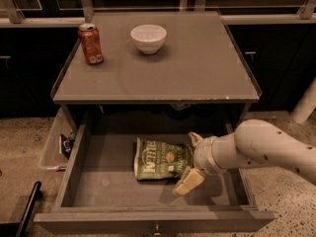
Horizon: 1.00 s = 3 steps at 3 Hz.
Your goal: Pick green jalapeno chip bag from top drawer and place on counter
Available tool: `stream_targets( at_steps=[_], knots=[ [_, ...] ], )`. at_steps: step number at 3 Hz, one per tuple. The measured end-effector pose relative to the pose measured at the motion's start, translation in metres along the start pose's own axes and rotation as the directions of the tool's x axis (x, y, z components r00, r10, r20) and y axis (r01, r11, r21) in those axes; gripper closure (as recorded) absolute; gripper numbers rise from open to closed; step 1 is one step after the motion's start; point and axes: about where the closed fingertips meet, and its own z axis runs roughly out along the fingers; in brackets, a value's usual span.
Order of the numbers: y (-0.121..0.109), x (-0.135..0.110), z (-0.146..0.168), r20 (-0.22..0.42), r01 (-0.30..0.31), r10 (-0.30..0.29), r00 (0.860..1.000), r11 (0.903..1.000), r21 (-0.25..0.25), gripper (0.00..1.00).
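Note:
The green jalapeno chip bag point(162, 159) lies flat on the bottom of the open top drawer point(98, 181), near its middle. My gripper point(191, 160) reaches into the drawer from the right, at the bag's right edge. Its two pale fingers are spread, one point(195, 138) behind the bag's far right corner and one point(186, 182) at its near right corner. Nothing is held. The grey counter point(197, 68) sits above the drawer.
A red soda can point(91, 44) stands at the counter's back left and a white bowl point(148, 37) beside it. A clear plastic bin point(53, 144) sits on the floor left of the drawer. A dark bar point(27, 209) lies at the lower left.

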Motion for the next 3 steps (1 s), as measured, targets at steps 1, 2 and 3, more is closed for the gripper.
stream_targets(
  at_steps=[1,2,3],
  knots=[
    [-0.001,0.0,0.024,0.028,-0.002,0.002,1.0,1.0,0.007,0.0],
    [-0.006,-0.004,0.043,0.036,0.031,-0.032,0.999,0.9992,0.024,0.0],
    [-0.013,-0.003,0.059,0.046,0.066,-0.067,0.997,0.9971,0.038,0.0]
  ],
)
